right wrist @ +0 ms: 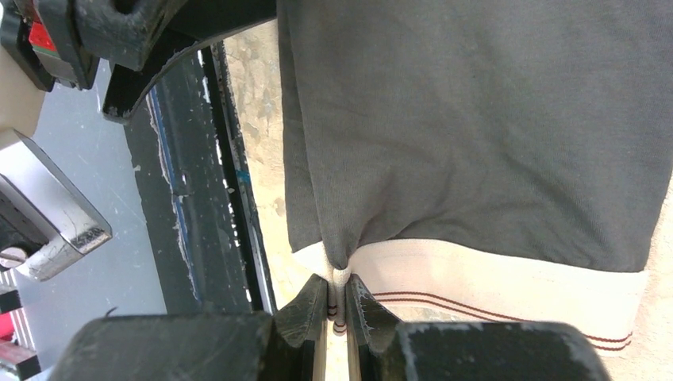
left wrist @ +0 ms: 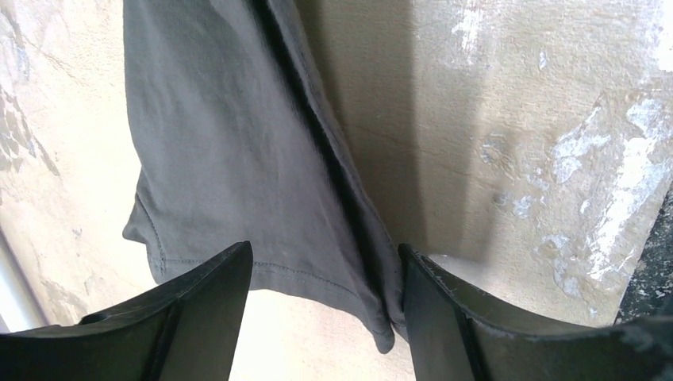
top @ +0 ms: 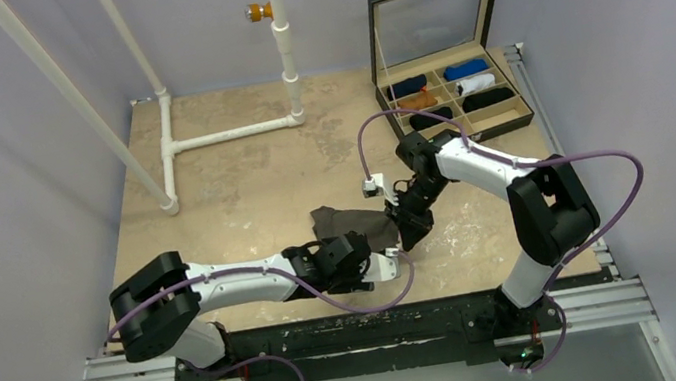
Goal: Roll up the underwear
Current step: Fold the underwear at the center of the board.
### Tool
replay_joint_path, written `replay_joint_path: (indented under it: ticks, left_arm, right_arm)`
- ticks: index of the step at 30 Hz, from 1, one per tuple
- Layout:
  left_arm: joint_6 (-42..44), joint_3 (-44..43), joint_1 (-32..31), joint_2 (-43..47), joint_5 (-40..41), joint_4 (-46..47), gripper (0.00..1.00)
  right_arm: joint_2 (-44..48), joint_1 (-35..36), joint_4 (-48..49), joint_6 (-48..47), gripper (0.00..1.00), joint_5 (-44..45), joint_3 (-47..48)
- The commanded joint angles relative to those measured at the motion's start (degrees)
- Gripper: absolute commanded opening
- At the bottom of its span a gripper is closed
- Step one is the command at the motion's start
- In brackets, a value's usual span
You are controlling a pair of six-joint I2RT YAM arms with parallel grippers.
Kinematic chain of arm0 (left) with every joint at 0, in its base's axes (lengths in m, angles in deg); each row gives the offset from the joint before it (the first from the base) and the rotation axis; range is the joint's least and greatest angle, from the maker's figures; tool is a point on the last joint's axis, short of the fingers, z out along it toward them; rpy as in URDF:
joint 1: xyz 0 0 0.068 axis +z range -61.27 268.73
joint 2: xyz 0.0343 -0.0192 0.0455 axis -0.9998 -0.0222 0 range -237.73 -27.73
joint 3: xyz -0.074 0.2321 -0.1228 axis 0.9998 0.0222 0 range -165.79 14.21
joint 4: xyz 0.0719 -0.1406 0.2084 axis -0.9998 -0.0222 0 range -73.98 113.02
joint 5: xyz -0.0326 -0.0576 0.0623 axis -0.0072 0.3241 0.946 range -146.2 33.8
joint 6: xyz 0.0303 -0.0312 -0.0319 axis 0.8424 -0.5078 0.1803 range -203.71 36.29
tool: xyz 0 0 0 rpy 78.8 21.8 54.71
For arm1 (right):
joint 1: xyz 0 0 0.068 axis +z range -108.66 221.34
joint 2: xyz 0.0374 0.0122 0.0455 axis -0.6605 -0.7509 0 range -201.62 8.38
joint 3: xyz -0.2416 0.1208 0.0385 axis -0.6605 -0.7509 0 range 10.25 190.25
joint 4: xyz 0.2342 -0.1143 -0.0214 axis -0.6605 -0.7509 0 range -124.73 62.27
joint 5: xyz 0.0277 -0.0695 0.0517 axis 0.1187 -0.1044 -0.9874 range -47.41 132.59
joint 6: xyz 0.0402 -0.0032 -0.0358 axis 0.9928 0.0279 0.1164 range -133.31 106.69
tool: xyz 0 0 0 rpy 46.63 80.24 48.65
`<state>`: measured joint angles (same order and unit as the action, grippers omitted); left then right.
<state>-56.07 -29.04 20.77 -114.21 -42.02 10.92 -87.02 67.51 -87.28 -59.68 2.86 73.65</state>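
Two grippers: my left gripper (left wrist: 324, 252) and my right gripper (right wrist: 339, 287) both sit at the underwear (top: 351, 225), near the front middle of the table (top: 242, 185).
Left fingers: spread wide and closing, holding nothing yet.
Between left fingers: a stitched hem corner of the dark grey cloth, lying on the table.
Left contact: a folded edge of the cloth runs down beside one finger (left wrist: 444, 317); I cannot tell whether it touches. The other finger (left wrist: 198, 309) reaches over the hem.
Right fingers: pressed almost together, pinching the pale waistband (right wrist: 492, 290) at one end.
Right grip detail: the cloth gathers into a small pucker just above my fingertips, and two thin red lines run along the band.
Underwear: spread mostly flat between my two grippers, grey body with the pale band along one edge.
Behind: an open box (top: 449, 83) of rolled garments at the far right corner.
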Motion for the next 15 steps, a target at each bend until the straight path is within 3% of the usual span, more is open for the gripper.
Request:
replay_joint_path:
  ticks: [1, 7, 12, 15]
  left_arm:
    - [1.26, 0.48, -0.24, 2.63, 1.03, -1.49, 0.65]
    - [1.61, 0.56, -0.37, 3.03, -0.32, -3.52, 0.50]
    - [2.05, 0.29, -0.58, 2.35, -1.77, -5.18, 0.32]
    - [2.07, -0.28, -0.67, 2.13, -2.87, -6.54, 0.16]
  right_arm:
    - [1.47, -0.46, -1.36, -1.27, 0.00, -0.58, -0.28]
    - [1.44, -0.42, -1.19, -1.34, 0.00, -0.78, -0.72]
    - [1.35, -0.42, -0.83, -1.51, 0.00, -1.22, -1.28]
    - [1.38, -0.47, -1.21, -1.98, 0.00, -0.86, -1.66]
